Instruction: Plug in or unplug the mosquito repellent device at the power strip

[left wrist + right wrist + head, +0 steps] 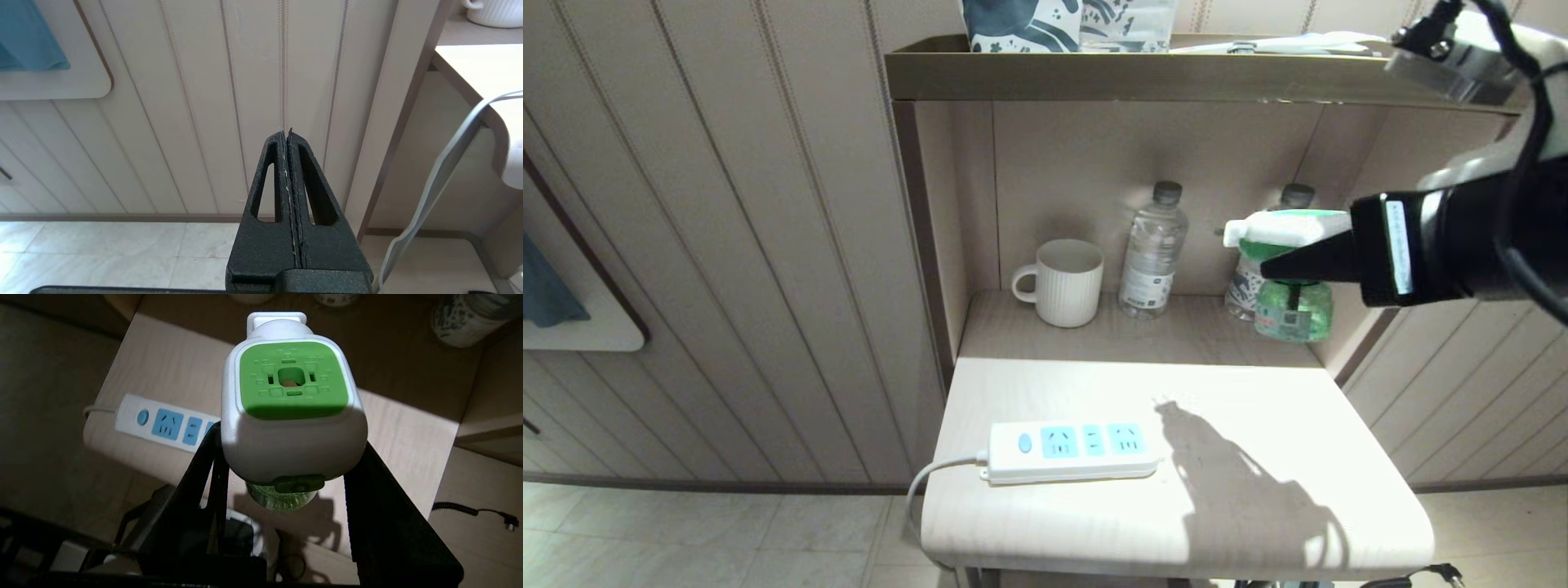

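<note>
My right gripper (1278, 263) is shut on the mosquito repellent device (1290, 233), which hangs in the air above the table's far right, its green bottle pointing down. In the right wrist view the black fingers (204, 469) clamp both sides of the device's (292, 412) white body, just below its green face. The power strip (1070, 449) lies near the table's front left with all three blue sockets free; part of the power strip (163, 424) also shows in the right wrist view. My left gripper (286, 131) is parked low beside the table, shut and holding nothing.
A white mug (1062, 282) and a clear water bottle (1152, 253) stand in the recess at the back, with a second bottle (1294, 196) behind the device. A shelf (1135, 75) overhangs them. The strip's white cord (433, 183) drops off the table's left edge.
</note>
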